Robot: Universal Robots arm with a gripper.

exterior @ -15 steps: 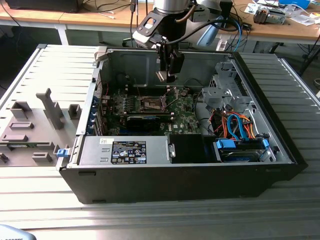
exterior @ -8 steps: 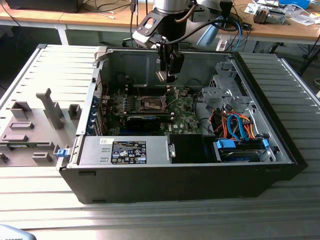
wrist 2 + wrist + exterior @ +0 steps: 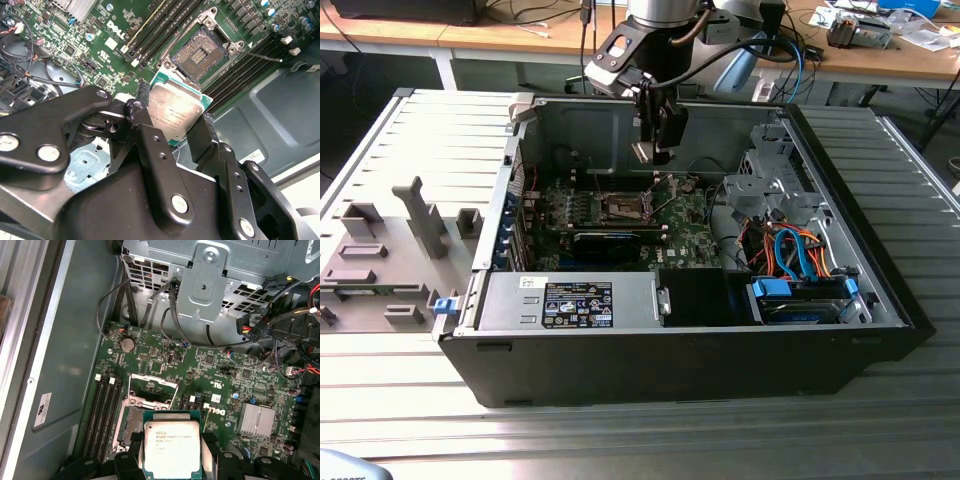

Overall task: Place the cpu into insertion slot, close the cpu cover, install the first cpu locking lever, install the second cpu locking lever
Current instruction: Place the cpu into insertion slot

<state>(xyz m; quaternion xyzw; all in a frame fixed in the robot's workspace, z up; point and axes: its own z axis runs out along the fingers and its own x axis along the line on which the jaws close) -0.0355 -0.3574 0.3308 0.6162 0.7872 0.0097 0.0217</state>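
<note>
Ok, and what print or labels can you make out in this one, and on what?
I quote nothing here; this is where print stands.
cpu, held in the gripper: fine lines of print on its metal top, too small.
motherboard: a white logo and tiny markings, left unquoted.
black label on the grey metal box: white print, blurred.
white sticker on the case wall: too small.
</note>
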